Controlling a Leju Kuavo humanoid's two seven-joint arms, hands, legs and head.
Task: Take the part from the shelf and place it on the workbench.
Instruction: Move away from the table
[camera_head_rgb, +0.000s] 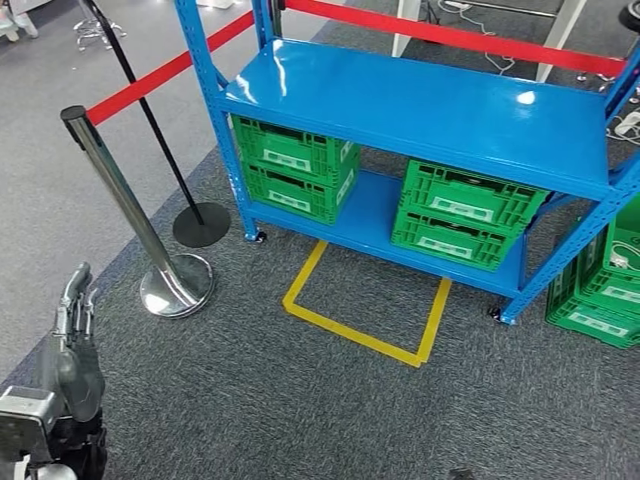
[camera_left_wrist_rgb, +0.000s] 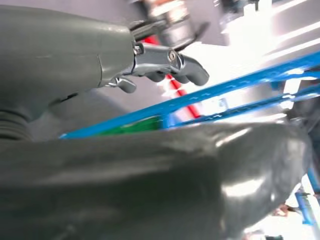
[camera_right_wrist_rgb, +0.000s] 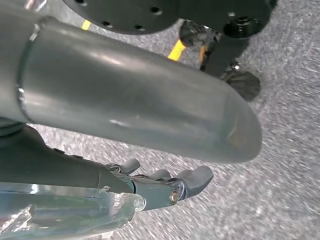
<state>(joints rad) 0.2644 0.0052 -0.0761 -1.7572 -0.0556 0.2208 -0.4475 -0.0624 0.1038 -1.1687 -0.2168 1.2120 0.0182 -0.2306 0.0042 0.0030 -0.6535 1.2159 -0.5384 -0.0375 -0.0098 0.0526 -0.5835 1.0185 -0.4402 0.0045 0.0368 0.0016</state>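
Head view: blue steel shelf (camera_head_rgb: 423, 110) at 12 o'clock, ribbed green crates (camera_head_rgb: 296, 165) below; no part visible. Chrome post (camera_head_rgb: 124, 205) at 10 could snag the left hand (camera_head_rgb: 74, 345).

Left wrist: fingers (camera_left_wrist_rgb: 171, 62) extended together, holding nothing.

Right wrist: right hand (camera_right_wrist_rgb: 151, 150) over coarse carpet (camera_right_wrist_rgb: 286, 150), fingers (camera_right_wrist_rgb: 188, 181) straight, empty.

We see crates (camera_head_rgb: 296, 167) on the shelf's (camera_head_rgb: 423, 110) lower level, floor tape (camera_head_rgb: 362, 330) before it, stanchion (camera_head_rgb: 132, 215) to its left.
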